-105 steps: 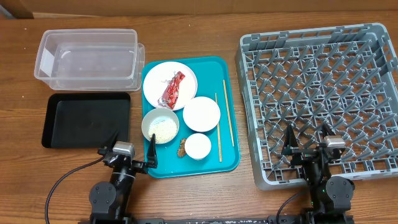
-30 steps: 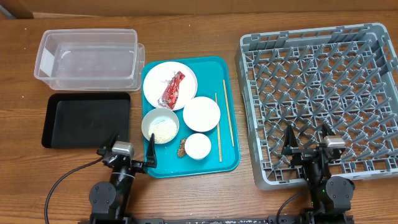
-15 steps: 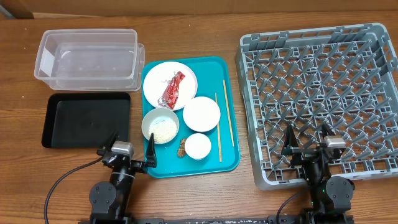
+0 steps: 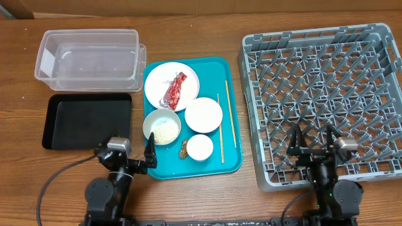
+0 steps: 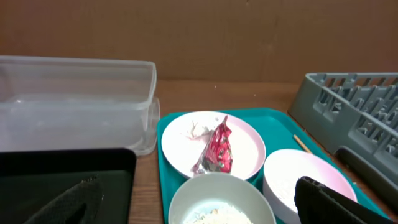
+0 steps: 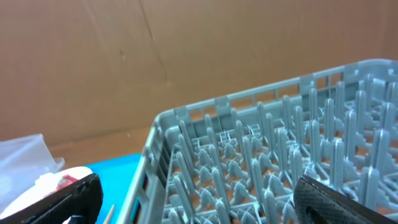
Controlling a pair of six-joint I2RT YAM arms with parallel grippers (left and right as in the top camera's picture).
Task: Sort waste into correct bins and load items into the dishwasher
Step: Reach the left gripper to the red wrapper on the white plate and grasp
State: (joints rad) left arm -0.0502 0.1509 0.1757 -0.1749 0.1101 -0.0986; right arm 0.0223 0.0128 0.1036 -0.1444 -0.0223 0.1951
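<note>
From overhead, the teal tray (image 4: 215,74) sits mid-table. It holds the round white plate (image 4: 157,89) with the red wrapper (image 4: 175,90) lying on it. Nearer the arms is a bowl (image 4: 151,120) holding the rice grains (image 4: 165,131), with a pale empty bowl (image 4: 203,115) and a small cup (image 4: 200,147) close by. The brown scrap (image 4: 184,149) lies on the tray, touching or just beside the cup. Two chopsticks (image 4: 230,113) lie lengthwise along the tray's right side.

The clear tub (image 4: 88,59) and the black tray (image 4: 88,120) stand left of the teal tray, the tub farther from the arms. The grey dish rack (image 4: 323,94) fills the right of the table.

The left gripper (image 4: 124,152) sits at the teal tray's near-left corner, spread wide and holding nothing. The right gripper (image 4: 311,139) is over the rack's near edge, also spread and empty.

The left wrist view adds detail: a crumpled white tissue (image 5: 196,129) rests on the plate beside the wrapper, barely visible from above. Its dark fingers (image 5: 326,200) flank the rice bowl without touching it. The tub wall and a corner of the rack frame the scene.

The right wrist view shows the rack's upright pegs from low down, which look flat from overhead. Its fingers (image 6: 336,202) are wide apart. At the left edge are the tray corner and a glimpse of the wrapper.
</note>
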